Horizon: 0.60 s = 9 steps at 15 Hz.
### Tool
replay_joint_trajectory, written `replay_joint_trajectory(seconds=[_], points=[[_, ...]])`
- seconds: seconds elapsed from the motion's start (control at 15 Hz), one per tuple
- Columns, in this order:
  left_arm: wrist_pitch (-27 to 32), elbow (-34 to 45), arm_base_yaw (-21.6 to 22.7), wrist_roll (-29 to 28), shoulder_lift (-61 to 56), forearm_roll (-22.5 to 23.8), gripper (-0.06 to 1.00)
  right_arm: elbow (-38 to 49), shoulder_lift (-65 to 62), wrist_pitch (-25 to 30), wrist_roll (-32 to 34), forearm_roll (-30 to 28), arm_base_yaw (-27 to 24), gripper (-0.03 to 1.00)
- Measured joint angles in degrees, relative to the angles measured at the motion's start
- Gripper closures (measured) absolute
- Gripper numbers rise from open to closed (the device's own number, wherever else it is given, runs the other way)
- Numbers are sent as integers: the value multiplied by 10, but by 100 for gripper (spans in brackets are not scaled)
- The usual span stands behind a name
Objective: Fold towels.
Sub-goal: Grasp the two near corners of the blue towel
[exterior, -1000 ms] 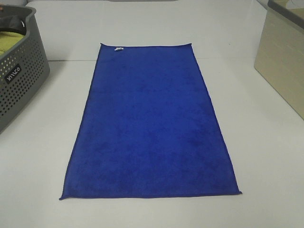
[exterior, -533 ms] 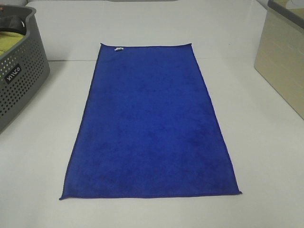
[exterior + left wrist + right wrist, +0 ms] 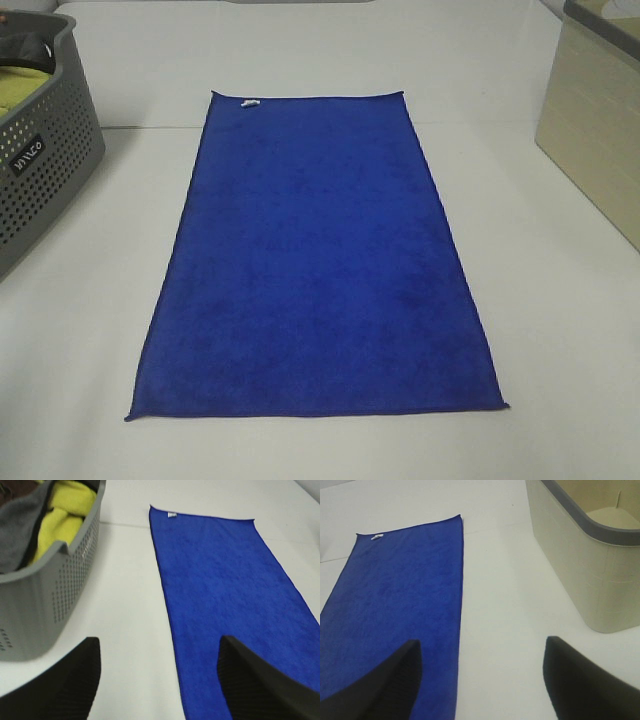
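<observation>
Saw left gripper [image 3: 159, 645] with jaws spread wide and the black fingers [image 3: 70, 680] holding nothing. Framed between them: white table [image 3: 130, 580] and long left edge of towel [image 3: 225, 580]. Saw right gripper [image 3: 481, 645] likewise apart, framing bare table just beside towel's right edge. Found towel royal blue, spread flat and unfolded mid-table, long axis running 12 to 6 in high view. Spotted small white tag [image 3: 249, 103] by far corner, about 11 o'clock. Noted table as plain white and matte, with faint seam [image 3: 500, 123] crossing near towel's far end. Logged perforated grey basket [image 3: 40, 170] at 10 o'clock, well apart from towel, holding yellow-green cloth [image 3: 65, 515] and grey cloth [image 3: 17, 535]. Logged beige bin [image 3: 595, 130] with grey rim at 2 o'clock, also apart from towel. Got no view of room beyond tabletop.
</observation>
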Motion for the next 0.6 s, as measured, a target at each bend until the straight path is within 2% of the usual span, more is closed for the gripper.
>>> replay_joint_trajectory(seconds=[0.2, 0.27, 0.33, 0.4, 0.53, 0.6], points=[[-23, 0, 0, 13, 164, -91, 31, -1, 132, -44, 3, 15, 0, 34], [-25, 0, 0, 65, 239, -133, 31, -11, 198, -39, 3, 22, 0, 33], [-26, 0, 0, 83, 258, -147, 31, -17, 217, -35, 3, 22, 0, 33], [-26, 0, 0, 127, 304, -185, 31, -34, 265, -21, -1, 24, 0, 33], [-24, 0, 0, 207, 378, -278, 31, -70, 355, 2, -22, 33, 0, 33], [-14, 0, 0, 284, 422, -352, 31, -92, 417, 22, -58, 65, 0, 33]])
